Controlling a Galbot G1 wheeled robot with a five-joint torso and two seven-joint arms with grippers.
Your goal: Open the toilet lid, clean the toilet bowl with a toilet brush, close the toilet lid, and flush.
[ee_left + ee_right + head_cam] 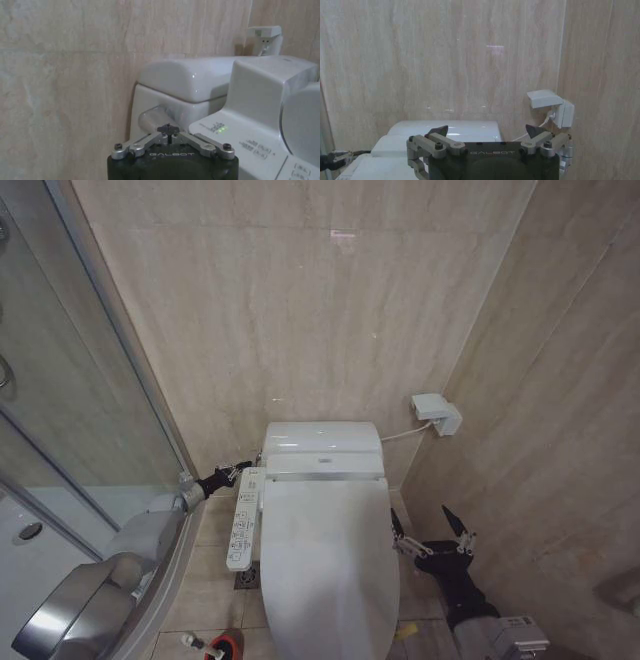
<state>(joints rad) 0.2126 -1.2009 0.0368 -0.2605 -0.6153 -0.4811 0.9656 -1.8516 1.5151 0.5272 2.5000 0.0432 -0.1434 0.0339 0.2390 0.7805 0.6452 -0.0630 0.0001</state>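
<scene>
While the toilet lid (325, 565) lies shut over the bowl, I judge flushing is what remains: I'd press the lever (150, 119) at the tank's side squarely. My left gripper (169, 132), fingers pinched together and empty, sits just before that lever. My right gripper (432, 532), spread wide and holding nothing, waits beside the lid.

Beige marble-look tile walls (300, 300) meet in a corner behind the cistern (322, 442). A glass shower enclosure (70, 380) with a metal frame curves along the left. A white socket box (437, 413) hangs on the right wall, its cable running toward the cistern. The floor tiles (215, 565) are beige, with a small drain (248, 577).
</scene>
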